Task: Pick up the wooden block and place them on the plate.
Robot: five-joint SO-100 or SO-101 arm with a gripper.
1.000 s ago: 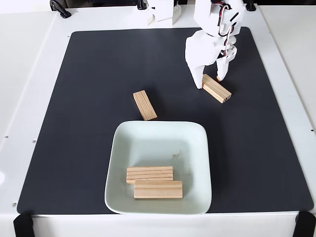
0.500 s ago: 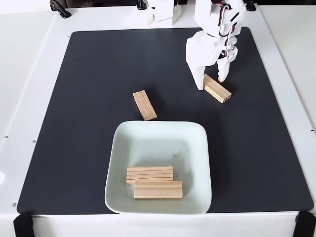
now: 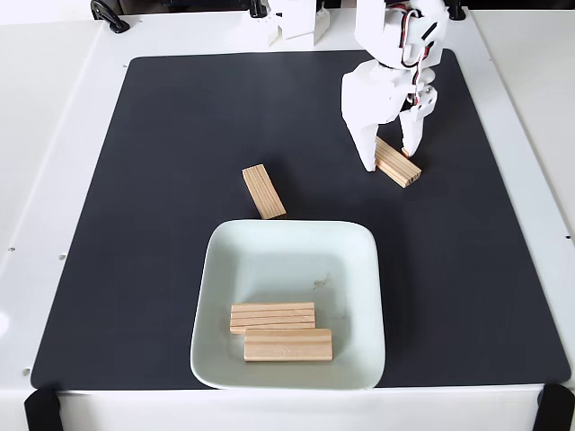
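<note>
We see a white gripper [image 3: 391, 160] above a matte black mat [image 3: 162, 135] on a white counter [image 3: 45, 108]. The four wooden blocks [image 3: 263, 190] [image 3: 398, 163] [image 3: 272, 317] [image 3: 287, 345] are light tan with darker lengthwise grain lines. The plate [image 3: 287, 256] is pale mint-white with a small dark smudge near its middle.
</note>
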